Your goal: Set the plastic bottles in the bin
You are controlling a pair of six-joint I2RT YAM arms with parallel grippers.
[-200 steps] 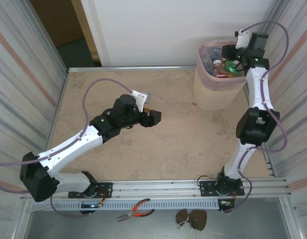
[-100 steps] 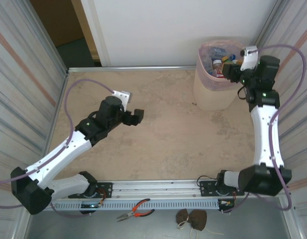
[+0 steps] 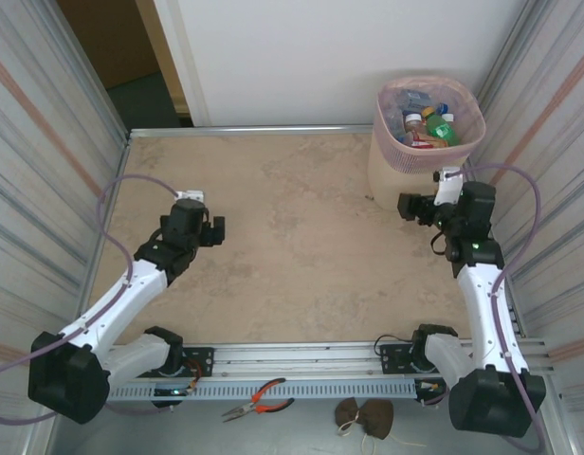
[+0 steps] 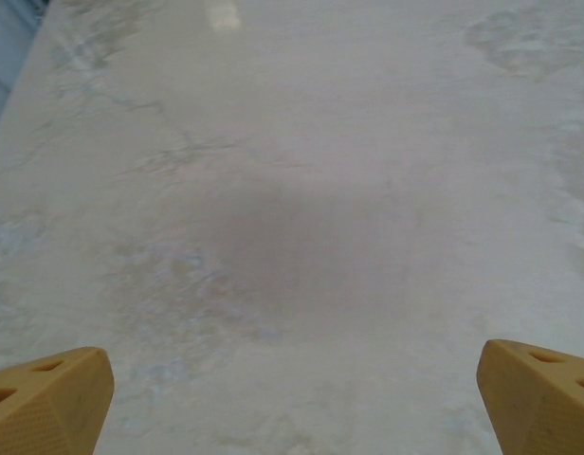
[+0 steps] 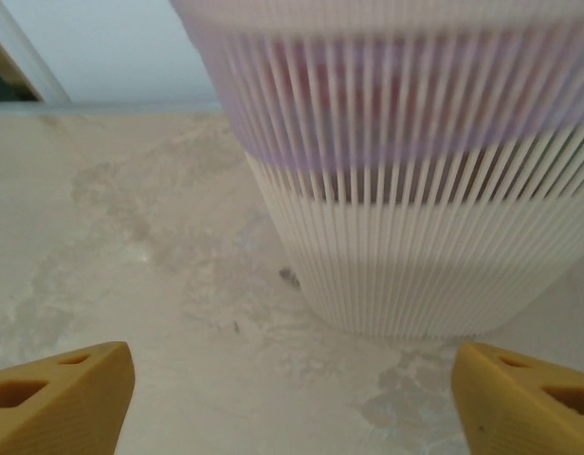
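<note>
One bin [image 3: 396, 185]. Plastic bottles [image 3: 428, 131] inside the bin: at least four caps visible, exact count unclear. Two arms: left arm [image 3: 131, 284], right arm [image 3: 483, 280]. Left fingers [image 4: 45, 398]: two, yellow. Right fingers [image 5: 55, 393]: two, yellow. Well in front of the bin: one pliers [image 3: 259, 400], two brown pads [image 3: 363, 417].

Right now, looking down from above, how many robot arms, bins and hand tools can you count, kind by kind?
White-and-black robot arms: 2 (left arm, right arm)
Pale pink perforated plastic bin: 1
Orange-handled pliers: 1
Total: 4
Plastic bottles inside the bin: too jumbled to count
</note>
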